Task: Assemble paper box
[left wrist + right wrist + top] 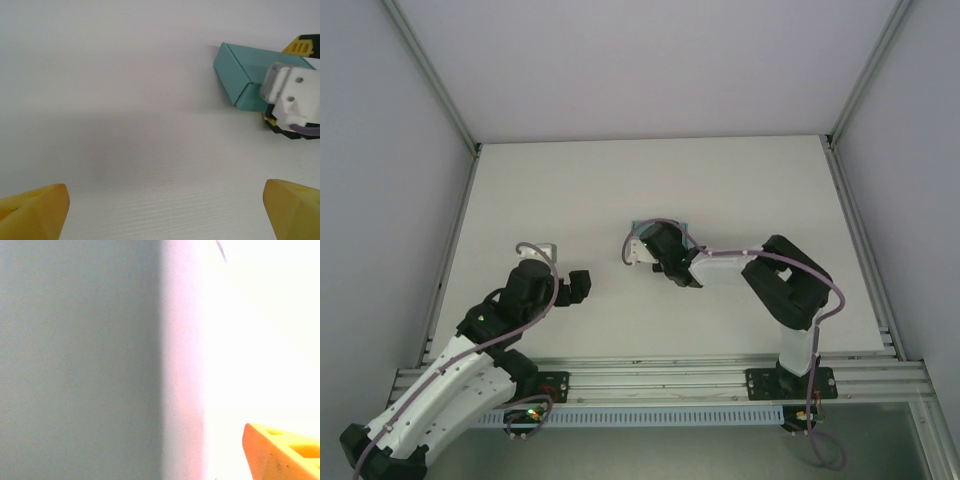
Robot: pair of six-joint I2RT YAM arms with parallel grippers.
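Note:
The paper box [236,75] is a small folded teal box standing on the white table, right of centre in the left wrist view. From above, only its teal edge [660,223] peeks out behind my right gripper [658,248], which sits right on top of it. In the right wrist view the box's teal face [80,360] is pressed close across the left half. One orange finger [280,455] stands wide at the lower right with bare table beside it; the other finger is hidden. My left gripper [165,210] is open over bare table, well left of the box, with nothing between its yellow fingers [35,210].
The white table [570,190] is enclosed by pale walls on three sides. An aluminium rail [720,375] runs along the near edge where both arm bases are bolted. The right arm's white wrist camera housing [292,97] overlaps the box.

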